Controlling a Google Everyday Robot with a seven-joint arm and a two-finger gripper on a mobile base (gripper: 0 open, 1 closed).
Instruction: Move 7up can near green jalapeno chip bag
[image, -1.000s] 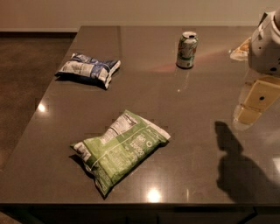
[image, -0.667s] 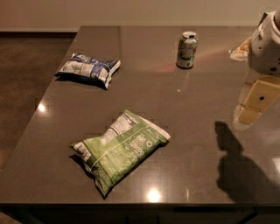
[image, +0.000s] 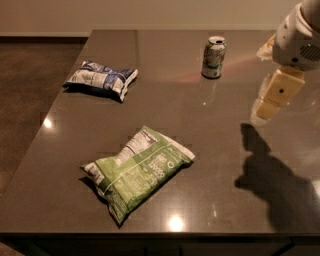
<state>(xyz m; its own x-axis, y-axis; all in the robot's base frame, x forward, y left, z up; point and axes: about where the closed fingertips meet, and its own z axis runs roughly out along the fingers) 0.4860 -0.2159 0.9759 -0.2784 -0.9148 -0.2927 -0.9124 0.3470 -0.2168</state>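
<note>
Green-and-white aluminium 7up can (image: 214, 57) stands upright, well apart from the crinkled green jalapeno chip bag (image: 137, 172). Cream gripper (image: 266, 106) hovers near the can; it is open and empty. Approach level, at mid-height.

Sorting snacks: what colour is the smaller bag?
Blue and white bag, camera view; gripper at right.

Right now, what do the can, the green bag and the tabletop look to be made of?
7up can: thin metal, likely aluminium; bare silver rim, glossy printed wall.
Green jalapeno chip bag: plastic film, probably; crinkles and soft sheen.
Table: dark polished stone or laminate; it mirrors lights.
The end effector hangs at right, above the table, touching nothing.
</note>
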